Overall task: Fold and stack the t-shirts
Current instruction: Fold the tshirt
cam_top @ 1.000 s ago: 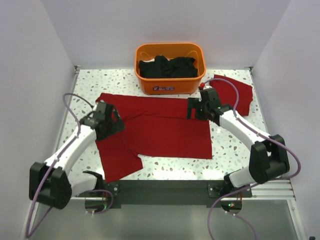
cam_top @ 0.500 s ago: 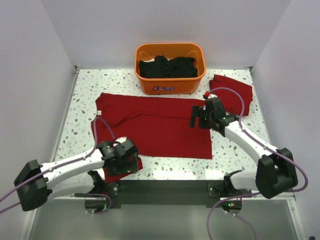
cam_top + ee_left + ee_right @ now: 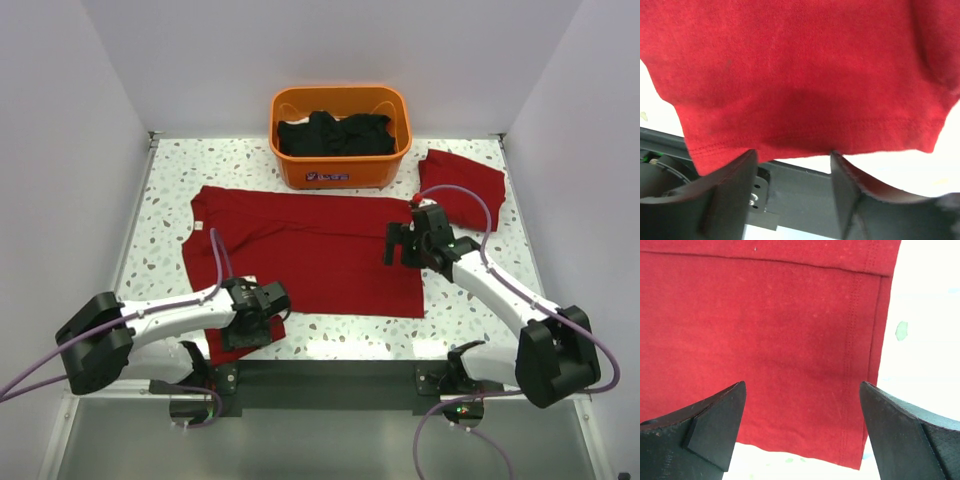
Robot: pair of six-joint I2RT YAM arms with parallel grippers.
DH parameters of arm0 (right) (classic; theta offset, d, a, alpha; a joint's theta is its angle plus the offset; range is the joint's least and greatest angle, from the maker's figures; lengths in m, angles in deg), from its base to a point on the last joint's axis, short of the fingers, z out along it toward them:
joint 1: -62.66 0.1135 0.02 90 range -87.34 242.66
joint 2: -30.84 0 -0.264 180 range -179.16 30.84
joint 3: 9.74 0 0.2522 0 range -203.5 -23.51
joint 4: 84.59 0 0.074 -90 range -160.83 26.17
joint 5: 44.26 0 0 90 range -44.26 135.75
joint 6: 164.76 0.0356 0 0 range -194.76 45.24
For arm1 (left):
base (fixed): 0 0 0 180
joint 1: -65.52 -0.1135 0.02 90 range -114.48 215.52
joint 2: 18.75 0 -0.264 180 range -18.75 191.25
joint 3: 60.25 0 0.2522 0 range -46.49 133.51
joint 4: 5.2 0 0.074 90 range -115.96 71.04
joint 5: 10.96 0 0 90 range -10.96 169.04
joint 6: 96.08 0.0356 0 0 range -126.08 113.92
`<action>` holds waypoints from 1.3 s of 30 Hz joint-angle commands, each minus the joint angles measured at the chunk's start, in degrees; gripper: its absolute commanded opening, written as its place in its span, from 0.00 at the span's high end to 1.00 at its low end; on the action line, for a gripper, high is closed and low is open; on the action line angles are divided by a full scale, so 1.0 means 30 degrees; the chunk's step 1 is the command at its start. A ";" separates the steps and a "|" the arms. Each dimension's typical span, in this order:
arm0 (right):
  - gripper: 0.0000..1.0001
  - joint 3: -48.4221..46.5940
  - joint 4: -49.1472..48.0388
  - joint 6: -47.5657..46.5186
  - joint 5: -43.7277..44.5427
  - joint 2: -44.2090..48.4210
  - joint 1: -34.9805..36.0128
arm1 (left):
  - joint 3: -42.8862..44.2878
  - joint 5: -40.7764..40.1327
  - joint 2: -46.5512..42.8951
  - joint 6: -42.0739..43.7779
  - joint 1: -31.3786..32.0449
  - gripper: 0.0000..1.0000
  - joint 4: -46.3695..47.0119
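Observation:
A dark-red t-shirt (image 3: 320, 250) lies spread across the middle of the table, its body folded into a wide band with one sleeve hanging toward the near left. My left gripper (image 3: 252, 330) is open over that near sleeve. In the left wrist view (image 3: 792, 156) its fingertips (image 3: 732, 185) sit at the sleeve's hem (image 3: 805, 135), with nothing held. My right gripper (image 3: 398, 243) is wide open above the shirt's right edge. In the right wrist view (image 3: 802, 387) the stitched hem (image 3: 855, 365) lies between the jaws. A second dark-red t-shirt (image 3: 465, 185) lies folded at the back right.
An orange basket (image 3: 340, 170) holding dark clothes (image 3: 335, 133) stands at the back centre, just behind the spread shirt. The black rail of the table's near edge (image 3: 800, 190) runs right under my left gripper. White walls close in the left, right and back sides.
My left arm has swung from the shirt's left side down to the near sleeve at the table's front edge. My right gripper has shifted slightly right and nearer along the shirt's right edge.

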 commanded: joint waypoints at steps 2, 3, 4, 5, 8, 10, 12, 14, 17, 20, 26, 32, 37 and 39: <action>0.01 0.0109 0.0777 0.0375 0.0771 0.1297 0.0085 | 0.0959 -0.0963 0.1650 0.0395 -0.0137 0.41 -0.0450; 0.01 0.0109 0.0923 0.0404 0.0888 0.1530 0.0056 | 0.1076 -0.1079 0.1855 0.0483 -0.0137 0.46 -0.0480; 0.01 0.0080 0.1243 0.0607 0.1179 0.1648 0.0085 | 0.1135 -0.1196 0.2089 0.0484 -0.0137 0.48 -0.0480; 0.01 0.0050 0.1420 0.0725 0.1327 0.1736 0.0056 | 0.1194 -0.1343 0.2149 0.0368 -0.0137 0.48 -0.0509; 0.01 -0.0155 0.2416 0.1019 0.1679 0.2263 0.0056 | 0.1515 -0.1549 0.2646 0.0572 -0.0225 0.49 -0.0392; 0.01 -0.0068 0.2942 0.1165 0.1650 0.2759 0.0027 | 0.1663 -0.1841 0.3172 0.0806 -0.0254 0.54 -0.0363; 0.01 0.0079 0.3296 0.1224 0.1417 0.3141 0.0056 | 0.1838 -0.2221 0.3408 0.0951 -0.0400 0.60 -0.0421; 0.01 0.0401 0.3940 0.1458 0.1417 0.3757 0.0056 | 0.1868 -0.2369 0.3526 0.1040 -0.0576 0.67 -0.0363; 0.01 0.0811 0.4818 0.1664 0.1562 0.4636 0.0056 | 0.1897 -0.2399 0.3468 0.1450 -0.0752 0.79 -0.0012; 0.01 0.1046 0.5639 0.1781 0.1798 0.5017 0.0056 | 0.1781 -0.1873 0.3380 0.2182 -0.0753 0.99 0.0573; 0.01 0.2186 0.7661 0.3477 0.0247 0.5282 0.1226 | 0.1926 -0.1813 0.2532 0.1978 -0.0811 1.00 -0.0216; 0.05 0.3887 0.6286 0.5471 -0.0901 0.5021 0.1931 | 0.2541 -0.2017 0.2706 0.2183 -0.1016 1.00 -0.0889; 0.15 0.4444 0.4970 0.6116 0.0213 0.3996 0.1902 | 0.3215 -0.2515 0.2941 0.2973 -0.1659 1.00 -0.1855; 0.21 0.4648 0.4588 0.6292 0.0536 0.3614 0.1902 | 0.3421 -0.2604 0.2912 0.3383 -0.1981 1.00 -0.1945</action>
